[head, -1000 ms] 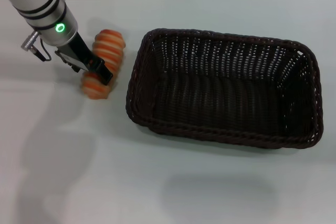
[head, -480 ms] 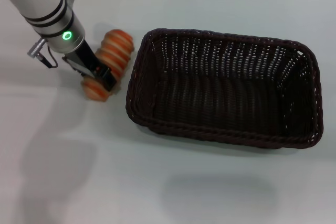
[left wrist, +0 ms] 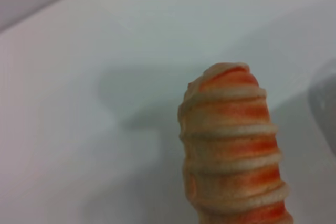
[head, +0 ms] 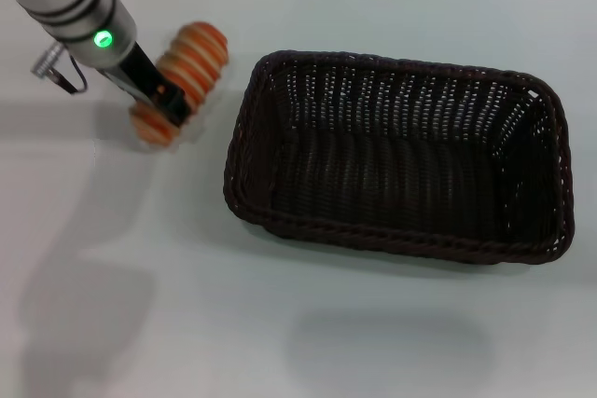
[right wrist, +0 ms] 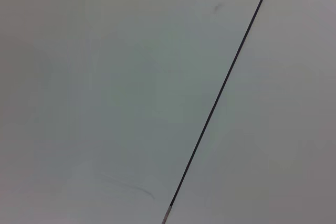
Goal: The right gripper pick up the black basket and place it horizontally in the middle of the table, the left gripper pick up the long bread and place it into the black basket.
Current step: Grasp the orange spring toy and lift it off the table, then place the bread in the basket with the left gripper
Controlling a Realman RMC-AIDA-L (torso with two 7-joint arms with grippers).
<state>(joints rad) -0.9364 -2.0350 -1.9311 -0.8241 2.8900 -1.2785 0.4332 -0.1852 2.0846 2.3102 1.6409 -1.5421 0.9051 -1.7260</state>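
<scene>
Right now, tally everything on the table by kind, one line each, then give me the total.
Black basket: 1
Long bread: 1, with the left gripper on it
Total: 2 things on the table

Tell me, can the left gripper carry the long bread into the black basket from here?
Probably yes. The left gripper grips the long bread beside the black basket, whose open top has nothing over it.
</scene>
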